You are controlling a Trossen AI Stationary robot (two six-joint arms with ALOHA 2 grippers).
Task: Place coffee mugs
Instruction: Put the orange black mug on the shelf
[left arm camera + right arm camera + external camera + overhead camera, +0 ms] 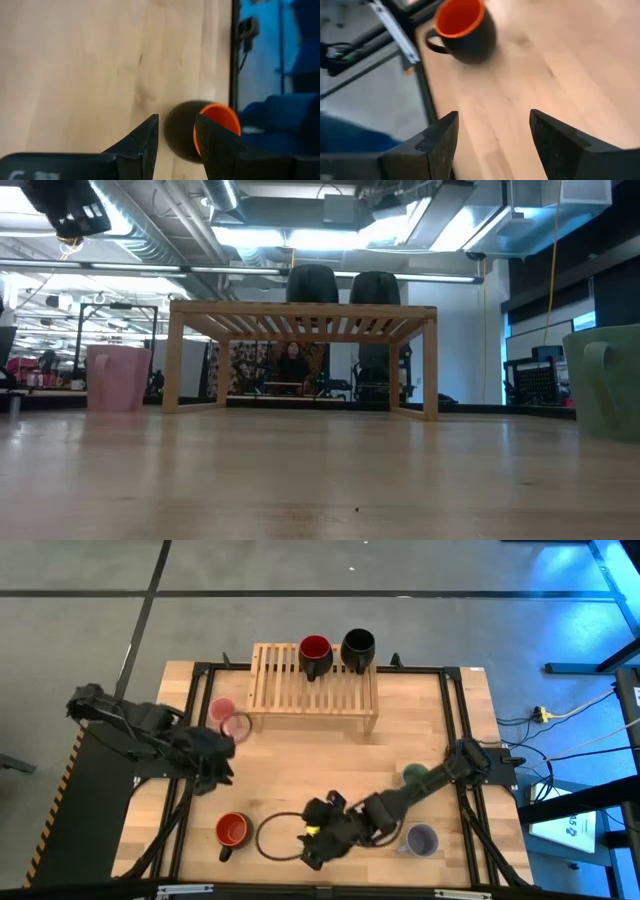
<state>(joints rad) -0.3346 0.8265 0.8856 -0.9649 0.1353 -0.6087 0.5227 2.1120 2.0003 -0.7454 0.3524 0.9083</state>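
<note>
1. Table [420,720]: pale wood, smooth, satin sheen in low view.
2. Slatted rack [313,692]: light bare wood, matt.
3. Orange mug [462,27]: glossy orange inside, dark matt outside.
4. My fingers [435,145]: dark matt plastic look.
5. Pink mug [118,377]: matt.

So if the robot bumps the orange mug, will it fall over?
Probably not. The orange mug stands upright, squat and wide-based, so it would likelier slide on the smooth wooden table. It looks like glazed ceramic, so maybe slippery to grip and breakable if dropped. Its handle should stop rolling.
</note>
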